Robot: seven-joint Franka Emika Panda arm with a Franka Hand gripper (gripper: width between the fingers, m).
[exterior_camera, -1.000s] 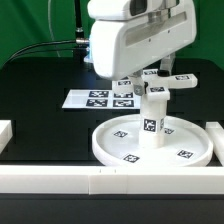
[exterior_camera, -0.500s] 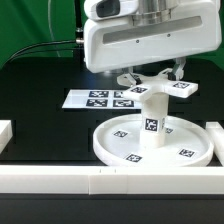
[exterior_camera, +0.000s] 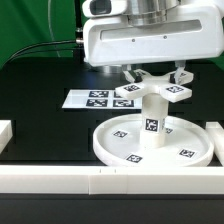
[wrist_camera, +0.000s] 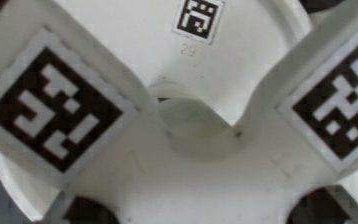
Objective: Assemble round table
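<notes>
Turned since before, the gripper (exterior_camera: 152, 77) clamps the cross (exterior_camera: 150, 91) directly beneath it, touching the leg (exterior_camera: 152, 120) upright on the disc (exterior_camera: 150, 143). Fastening the cross seems all that remains.

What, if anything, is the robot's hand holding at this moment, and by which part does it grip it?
The hand appears to hold the cross-shaped piece around its middle, above the upright leg on the round disc. The contact itself is hidden.

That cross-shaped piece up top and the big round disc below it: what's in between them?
The short leg, in the exterior view. It stands upright at the middle of the round disc, and the cross-shaped piece sits on its top, under the gripper.
</notes>
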